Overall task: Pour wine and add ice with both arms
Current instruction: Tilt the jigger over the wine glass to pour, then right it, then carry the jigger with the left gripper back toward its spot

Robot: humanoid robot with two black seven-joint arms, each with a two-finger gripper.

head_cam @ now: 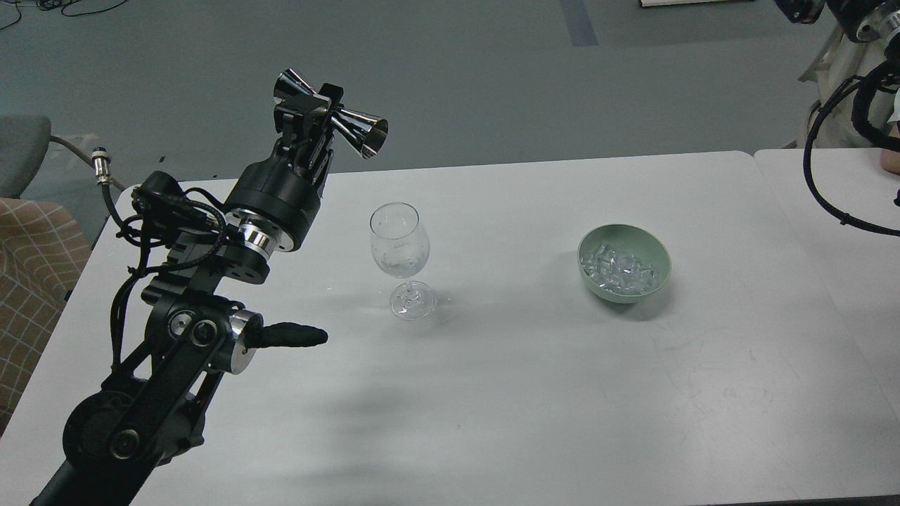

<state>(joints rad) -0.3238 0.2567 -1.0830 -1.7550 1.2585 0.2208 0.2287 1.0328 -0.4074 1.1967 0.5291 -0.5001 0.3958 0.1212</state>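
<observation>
No wine shows in the stemmed glass [399, 242], which stands upright on the white bench [527, 393]. Ice [619, 270] fills the green bowl [657, 270], well apart to the right of the glass. My left claw [309, 116] is clamped around the waist of a steel jigger [330, 116], held tilted above and left of the glass, mouth toward it. Only cables and part of the wrist of my right arm [837, 140] show, its claw out of view
</observation>
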